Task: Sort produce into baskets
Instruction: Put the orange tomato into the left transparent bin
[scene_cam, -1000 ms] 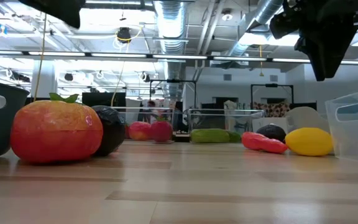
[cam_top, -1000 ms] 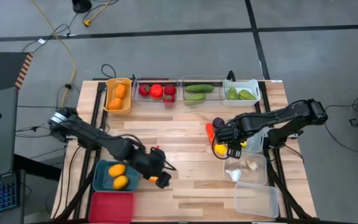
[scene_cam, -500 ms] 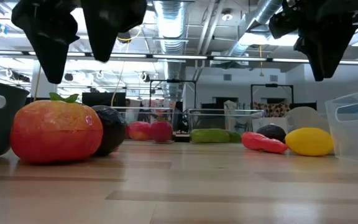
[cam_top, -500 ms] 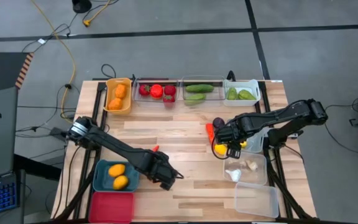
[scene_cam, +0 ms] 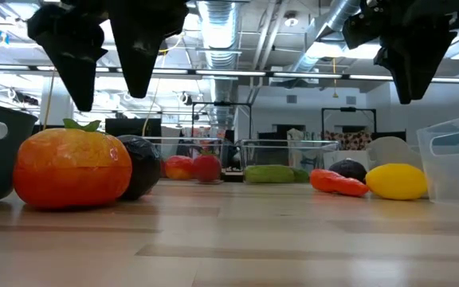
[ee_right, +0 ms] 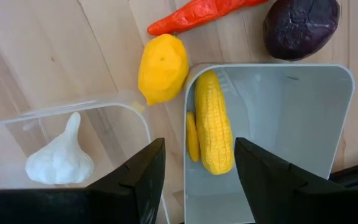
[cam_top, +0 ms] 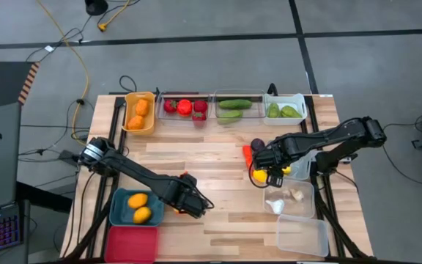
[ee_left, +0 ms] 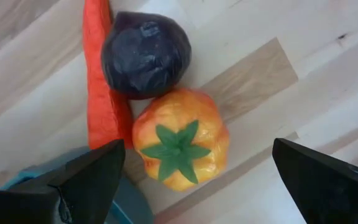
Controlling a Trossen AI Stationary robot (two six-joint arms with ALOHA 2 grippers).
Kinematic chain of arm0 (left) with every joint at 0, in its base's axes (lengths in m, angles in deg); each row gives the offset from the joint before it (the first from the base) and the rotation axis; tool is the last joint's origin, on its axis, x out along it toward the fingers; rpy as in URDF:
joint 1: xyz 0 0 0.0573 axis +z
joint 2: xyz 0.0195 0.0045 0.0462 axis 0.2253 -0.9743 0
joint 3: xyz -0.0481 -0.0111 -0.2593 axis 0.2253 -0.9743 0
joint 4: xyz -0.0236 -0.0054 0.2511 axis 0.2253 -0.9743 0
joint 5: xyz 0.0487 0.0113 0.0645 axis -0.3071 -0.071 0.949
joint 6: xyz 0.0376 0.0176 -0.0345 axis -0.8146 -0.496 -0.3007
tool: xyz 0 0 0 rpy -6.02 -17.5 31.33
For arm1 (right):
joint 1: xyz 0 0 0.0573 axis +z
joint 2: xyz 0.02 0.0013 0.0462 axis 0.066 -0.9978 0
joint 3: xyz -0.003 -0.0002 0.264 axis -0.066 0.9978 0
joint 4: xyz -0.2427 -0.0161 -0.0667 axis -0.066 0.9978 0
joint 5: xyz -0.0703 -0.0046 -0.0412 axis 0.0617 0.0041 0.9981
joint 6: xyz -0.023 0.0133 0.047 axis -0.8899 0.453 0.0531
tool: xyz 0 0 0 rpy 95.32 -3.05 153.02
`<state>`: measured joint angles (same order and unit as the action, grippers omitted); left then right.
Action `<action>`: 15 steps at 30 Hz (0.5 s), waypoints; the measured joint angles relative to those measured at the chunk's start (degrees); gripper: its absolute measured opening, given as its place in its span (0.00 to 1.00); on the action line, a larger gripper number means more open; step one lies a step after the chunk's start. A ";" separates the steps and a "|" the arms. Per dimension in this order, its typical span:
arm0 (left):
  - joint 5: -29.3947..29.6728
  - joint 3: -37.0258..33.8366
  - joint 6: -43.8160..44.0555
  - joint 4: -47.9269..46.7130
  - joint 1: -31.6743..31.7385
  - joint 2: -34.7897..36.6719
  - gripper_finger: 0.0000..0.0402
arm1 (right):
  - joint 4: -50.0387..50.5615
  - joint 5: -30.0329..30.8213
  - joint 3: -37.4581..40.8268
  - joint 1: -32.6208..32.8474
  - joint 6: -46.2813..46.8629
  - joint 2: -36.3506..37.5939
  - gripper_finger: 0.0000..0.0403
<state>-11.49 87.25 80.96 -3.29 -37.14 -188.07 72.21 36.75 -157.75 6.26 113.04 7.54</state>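
An orange tomato with a green stalk [ee_left: 180, 147] is seen on the wooden table [cam_top: 218, 158], touching a dark purple ball-shaped vegetable [ee_left: 145, 55] and a red chilli [ee_left: 104, 93]; the group lies just beside the teal bin [cam_top: 121, 209], at roughly 7 o'clock on the table in the high view. The left gripper [cam_top: 193, 204] is held above this group with its fingers spread wide, nothing between them. The teal bin is noted to hold two orange-yellow fruits [cam_top: 140, 207], with a red bin [cam_top: 131, 244] next to it at 6 o'clock. Along the 12 o'clock edge a row of bins is recorded: an orange-yellow bin [cam_top: 139, 111] with orange fruit, a clear bin with red fruit [cam_top: 184, 107], a clear bin with cucumbers [cam_top: 234, 108], and a white bin with green items [cam_top: 285, 111]. At about 3 o'clock the right gripper [cam_top: 268, 163] is held over a grey-white bin [ee_right: 303, 124] containing corn [ee_right: 214, 124], fingers half spread and empty. Outside that bin a lemon [ee_right: 162, 68], a red chilli [ee_right: 204, 14] and a second purple vegetable [ee_right: 301, 26] are seen; a garlic bulb [ee_right: 61, 158] lies in a clear bin.
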 joint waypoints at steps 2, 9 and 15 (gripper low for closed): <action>0.04 0.00 -2.09 0.02 -0.10 0.00 0.99 | 0.01 0.00 0.00 0.00 0.00 0.00 0.55; 0.80 -0.10 -6.77 -0.09 -0.54 0.00 0.99 | 0.01 0.00 0.00 0.00 0.00 0.00 0.55; -0.37 -3.94 -6.52 1.54 -1.04 -0.07 0.99 | 0.01 0.00 0.00 0.00 0.00 0.00 0.55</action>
<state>-11.86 83.31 74.44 -1.74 -38.18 -188.14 72.23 36.75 -157.75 6.26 113.04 7.54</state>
